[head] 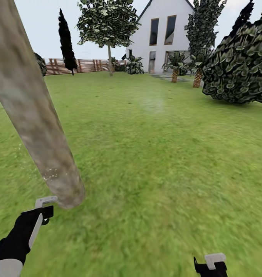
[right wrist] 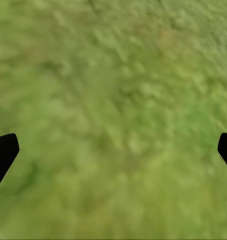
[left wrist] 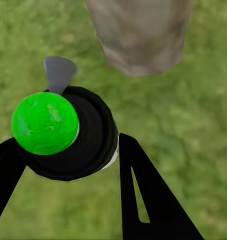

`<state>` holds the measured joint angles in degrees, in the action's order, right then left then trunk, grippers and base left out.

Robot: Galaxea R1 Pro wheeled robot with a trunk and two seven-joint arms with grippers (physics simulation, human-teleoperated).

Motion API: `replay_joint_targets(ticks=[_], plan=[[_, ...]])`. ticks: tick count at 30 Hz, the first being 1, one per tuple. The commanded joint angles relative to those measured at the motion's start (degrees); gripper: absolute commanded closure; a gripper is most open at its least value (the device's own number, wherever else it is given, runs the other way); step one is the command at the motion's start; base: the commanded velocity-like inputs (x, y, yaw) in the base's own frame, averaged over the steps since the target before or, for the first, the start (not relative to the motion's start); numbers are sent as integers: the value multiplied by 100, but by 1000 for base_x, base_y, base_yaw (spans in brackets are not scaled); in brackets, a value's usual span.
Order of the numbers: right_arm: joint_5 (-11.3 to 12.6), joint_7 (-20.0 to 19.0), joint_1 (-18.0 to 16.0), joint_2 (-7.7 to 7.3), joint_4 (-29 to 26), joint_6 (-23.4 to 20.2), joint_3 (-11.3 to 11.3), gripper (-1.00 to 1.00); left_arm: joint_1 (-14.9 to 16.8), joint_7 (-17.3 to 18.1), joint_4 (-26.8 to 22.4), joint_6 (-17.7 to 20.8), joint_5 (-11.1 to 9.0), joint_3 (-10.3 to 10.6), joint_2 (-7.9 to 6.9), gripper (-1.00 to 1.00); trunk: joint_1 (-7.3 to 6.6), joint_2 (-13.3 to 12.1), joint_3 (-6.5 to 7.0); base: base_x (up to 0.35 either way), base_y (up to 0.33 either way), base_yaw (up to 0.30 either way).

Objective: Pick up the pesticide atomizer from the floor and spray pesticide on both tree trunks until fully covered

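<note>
Left gripper (left wrist: 68, 165) clasps the round green-and-black atomizer (left wrist: 63, 132) beside the mottled trunk (left wrist: 141, 35); right gripper (right wrist: 113, 150) gapes.

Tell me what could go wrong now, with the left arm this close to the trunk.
The left gripper, shut on the atomizer, sits very near the trunk; a small swing could knock it. Specks mark only a low patch, so coverage may stay partial. The second tree is far off.

A sprayer (left wrist: 63, 132) with a green top, black collar and grey trigger is held between black fingers (left wrist: 153, 200), just beside a grey-tan tree trunk (head: 34, 115) flecked with white specks (head: 50, 175).
</note>
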<state>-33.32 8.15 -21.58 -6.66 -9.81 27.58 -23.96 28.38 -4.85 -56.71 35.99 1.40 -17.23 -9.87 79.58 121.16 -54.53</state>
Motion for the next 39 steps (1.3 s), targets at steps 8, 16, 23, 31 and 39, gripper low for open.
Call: replay_joint_targets(ticks=[8,16,23,31,39], plan=[[-61,28,-4,7,11,19,-29,-100,64,397,-642,74,76,64,-34,100,2,2,-5,17,-164,231],[-62,28,-4,-9,15,19,-29,-100,677,423,-884,778,82,363,-68,100,2,2,-5,-19,-7,26],[-61,28,-4,-10,15,19,-29,-100,825,1531,-874,1278,83,662,-1009,100,2,2,-5,0,0,0],[-63,28,-4,-10,16,16,-29,-100,1189,1888,-861,1613,70,757,-1564,100,2,2,-5,0,0,0],[-61,28,-4,-10,15,16,-29,-100,1398,2321,-881,1821,42,989,-1601,100,2,2,-5,0,0,0]])
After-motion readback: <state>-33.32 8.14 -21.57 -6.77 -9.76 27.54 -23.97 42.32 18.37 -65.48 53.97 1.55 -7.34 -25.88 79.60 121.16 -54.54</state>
